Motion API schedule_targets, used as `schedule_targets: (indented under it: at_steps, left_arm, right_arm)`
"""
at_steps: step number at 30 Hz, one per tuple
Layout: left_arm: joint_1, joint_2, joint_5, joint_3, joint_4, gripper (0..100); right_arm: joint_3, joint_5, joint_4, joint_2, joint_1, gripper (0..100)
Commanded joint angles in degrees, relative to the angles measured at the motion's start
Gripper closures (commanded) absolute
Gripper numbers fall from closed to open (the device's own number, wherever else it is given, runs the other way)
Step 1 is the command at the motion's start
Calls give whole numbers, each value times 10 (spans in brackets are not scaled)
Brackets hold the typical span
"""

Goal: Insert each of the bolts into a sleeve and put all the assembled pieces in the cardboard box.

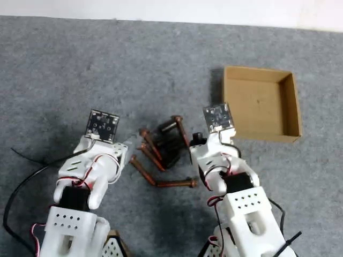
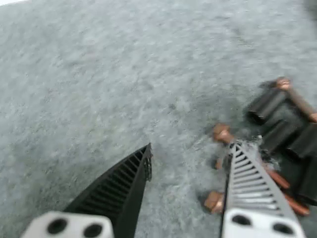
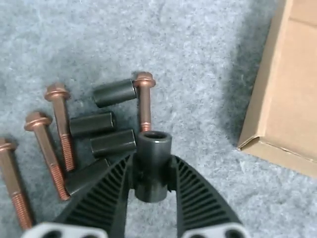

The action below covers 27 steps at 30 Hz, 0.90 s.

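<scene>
Right gripper [image 3: 151, 166] clamps one black sleeve [image 3: 153, 146] upright between its jaws, bore towards the wrist camera. The other sleeves [image 3: 103, 143] and the bolts [image 3: 60, 116] lie loose just beside it. Left gripper [image 2: 190, 147] stands open, one jaw at the bolt heads. Cardboard box [image 1: 260, 101] sits near the right arm, its near edge apart from the pile. Grey mat [image 1: 64, 69] lies bare between them.

Just a fuzzy grey carpet-like mat [image 1: 64, 64] everywhere, evenly lit, with a plain white strip [image 1: 214, 9] along its far edge.
</scene>
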Motion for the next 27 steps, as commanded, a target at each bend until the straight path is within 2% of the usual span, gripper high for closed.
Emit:
schedule_targets:
  at_steps: [1,5,9,12,15,17,22,27]
  left_arm:
    - [11,9,-4,-37,7,766]
    - [13,70,-4,-51,7,765]
    - [15,230,-3,-123,8,765]
    - [42,342,-2,-181,10,765]
    - [70,383,0,-229,15,766]
    - [78,377,38,-244,41,766]
    - [81,348,241,-255,85,765]
    - [106,342,255,-254,96,765]
  right_arm:
    - [-7,5,-19,-17,4,995]
    - [-7,5,-19,-17,4,995]
    - [-7,5,-19,-17,4,995]
    - [-7,5,-19,-17,4,995]
    - [-7,5,-19,-17,4,995]
    - [-7,5,-19,-17,4,995]
    - [-7,5,-19,-17,5,995]
    - [-6,5,-19,-17,6,995]
